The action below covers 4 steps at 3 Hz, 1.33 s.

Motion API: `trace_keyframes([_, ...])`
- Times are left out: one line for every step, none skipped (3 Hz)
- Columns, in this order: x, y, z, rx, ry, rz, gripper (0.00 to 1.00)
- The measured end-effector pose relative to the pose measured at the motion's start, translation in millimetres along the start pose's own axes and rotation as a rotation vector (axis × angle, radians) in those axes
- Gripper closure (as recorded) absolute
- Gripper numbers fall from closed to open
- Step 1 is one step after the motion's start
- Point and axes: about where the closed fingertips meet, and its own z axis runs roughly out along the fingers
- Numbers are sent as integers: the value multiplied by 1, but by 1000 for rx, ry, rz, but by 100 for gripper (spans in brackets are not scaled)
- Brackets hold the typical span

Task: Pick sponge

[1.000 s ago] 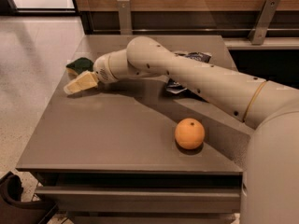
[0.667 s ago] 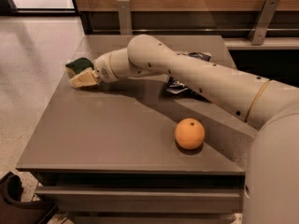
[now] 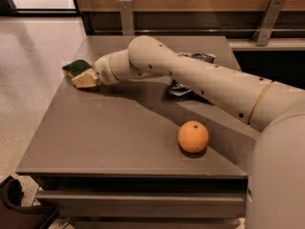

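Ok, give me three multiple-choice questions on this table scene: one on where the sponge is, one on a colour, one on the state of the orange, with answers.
1. Where is the sponge?
A. At the far left edge of the table, right by the gripper
B. At the front right corner
C. On the floor

2. What colour is the sponge's top?
A. Red
B. Dark green
C. Blue

3. How is the orange?
A. Held in the gripper
B. Stacked on the sponge
C. Lying free on the table, toward the front

Answers:
1. A: the sponge lies at the far left edge with the gripper right at it.
2. B: its upper face shows dark green.
3. C: nothing touches the orange, and the gripper is across the table from it.
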Motion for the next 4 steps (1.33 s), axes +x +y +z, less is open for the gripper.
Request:
trace_keyframes([-1,1,1,-5,1,-3,100])
trace_keyframes([-8,2,-4,-20,0,-21,100])
trace_keyframes([-37,-4,-52,-19,11,-77,100])
trace_keyframes([-55,-5,-88,-19,21,-108,100])
